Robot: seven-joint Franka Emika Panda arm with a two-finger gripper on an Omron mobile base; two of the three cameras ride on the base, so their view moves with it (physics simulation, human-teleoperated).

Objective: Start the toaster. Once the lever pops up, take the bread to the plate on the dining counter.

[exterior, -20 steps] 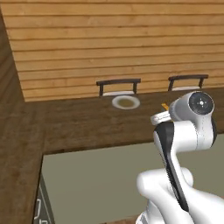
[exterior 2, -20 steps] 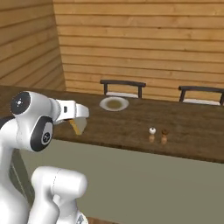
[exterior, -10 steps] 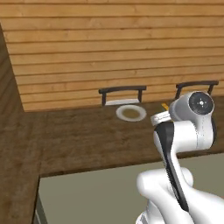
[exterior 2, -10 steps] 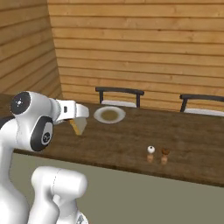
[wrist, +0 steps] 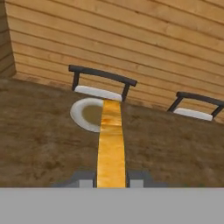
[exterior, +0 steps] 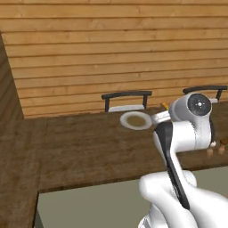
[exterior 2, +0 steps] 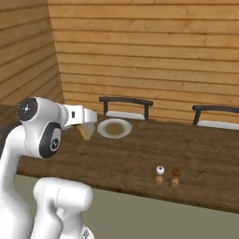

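The two-finger gripper (wrist: 111,179) is clamped on the light tan, roughly square slice of bread (wrist: 110,146), one dark fingertip (wrist: 86,179) on each flat face, so the slice runs edge-on up the middle of the hand view. From the right base camera the bread (exterior 2: 85,131) pokes out beneath the white hand, held above the broad dark brown wood-grain dining counter (exterior 2: 196,154) and clear of its surface. Just beyond the slice sits the round, shallow, off-white plate (exterior 2: 114,128) with a brownish centre, near the counter's far edge; in the hand view the bread's far end overlaps the plate's (wrist: 85,113) right side. Behind the plate stands a black-framed chair with a pale seat (exterior 2: 124,108), a second one (exterior 2: 218,116) off to the right, both against the horizontal wooden plank wall (exterior 2: 154,51). Two small shakers (exterior 2: 167,176), one white-topped, one brown-topped, stand side by side toward the near edge.
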